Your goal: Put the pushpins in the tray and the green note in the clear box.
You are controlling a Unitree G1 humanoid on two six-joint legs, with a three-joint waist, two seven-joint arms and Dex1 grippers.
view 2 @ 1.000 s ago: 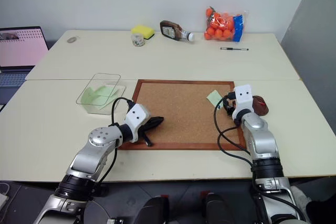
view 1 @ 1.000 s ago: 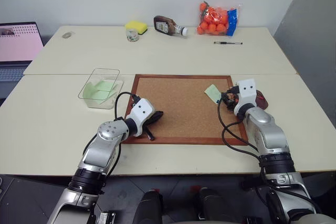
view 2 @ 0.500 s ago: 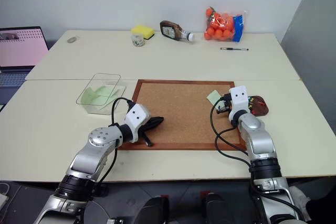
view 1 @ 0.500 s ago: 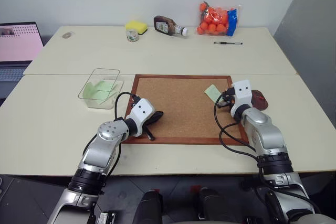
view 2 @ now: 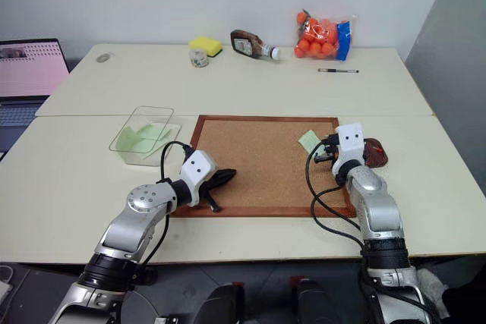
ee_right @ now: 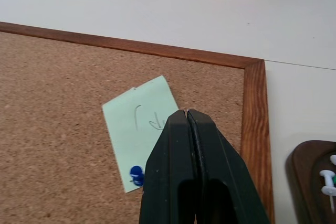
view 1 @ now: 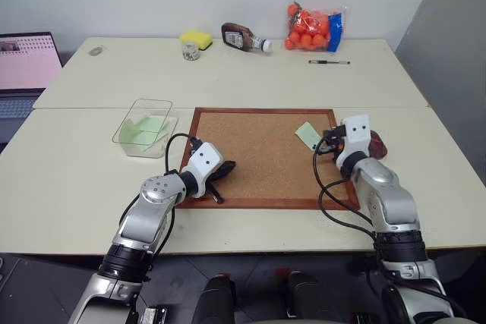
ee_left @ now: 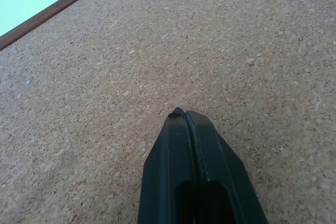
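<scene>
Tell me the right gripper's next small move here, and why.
Probably open the right gripper and lower it onto the blue pushpin: that pin still holds the green note on the cork board, and the fingers are shut.

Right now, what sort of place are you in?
Probably an office or workroom: pale tables pushed together, a laptop at one side, and a cork board with a pen farther back.

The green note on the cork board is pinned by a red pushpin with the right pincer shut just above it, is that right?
Not quite. The pushpin holding the green note is blue, not red, as the right wrist view shows. The rest stands: the note lies on the cork board and the right pincer is shut just above it.
</scene>
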